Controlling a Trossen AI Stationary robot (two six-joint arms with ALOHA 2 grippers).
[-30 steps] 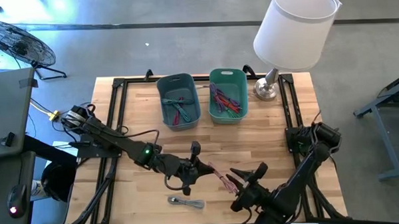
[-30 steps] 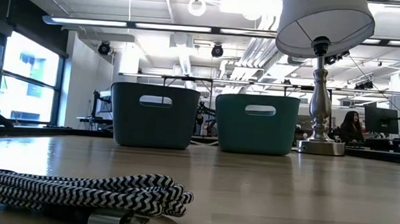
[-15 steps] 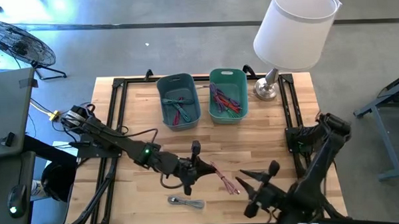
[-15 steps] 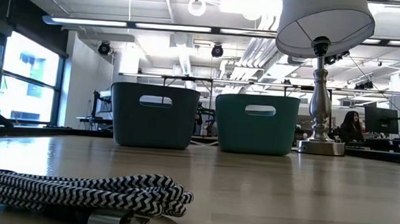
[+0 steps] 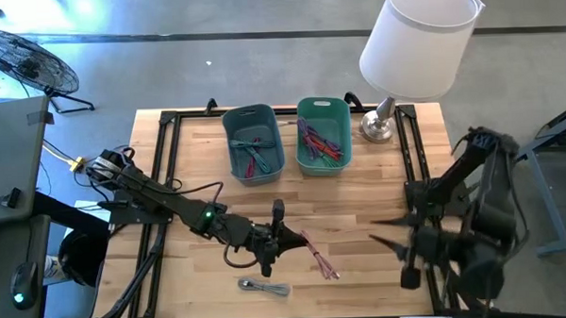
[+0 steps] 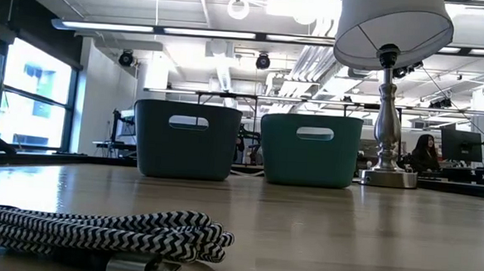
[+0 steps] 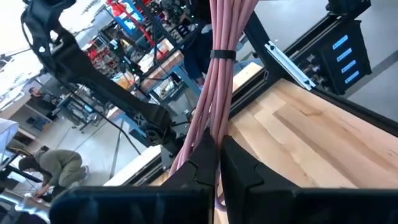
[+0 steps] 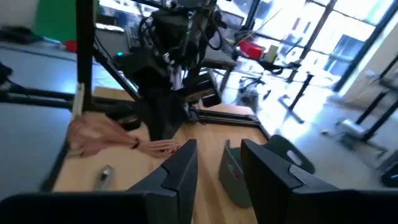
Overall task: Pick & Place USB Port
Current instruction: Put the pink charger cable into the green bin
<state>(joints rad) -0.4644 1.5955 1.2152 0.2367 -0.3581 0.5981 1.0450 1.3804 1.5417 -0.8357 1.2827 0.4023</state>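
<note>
Lower centre of the high view: left gripper point(image 5: 288, 238) is clamped on the pink cable point(image 5: 317, 255), its far end free in the air. Keep it clear while carrying to the bins point(image 5: 324, 134). Right gripper point(image 5: 388, 233), lower right, is part open, empty.

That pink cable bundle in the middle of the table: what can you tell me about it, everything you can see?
The pink cable bundle is several thin, rubbery-looking pink cords gathered side by side and cinched by a dark tie, seen in the left wrist view. It is held up above the wooden table, running diagonally toward the front edge. One end is pinched in the shut left gripper; the other end is free in the air. The right gripper is well clear of it. It sits apart from both bins.
</note>
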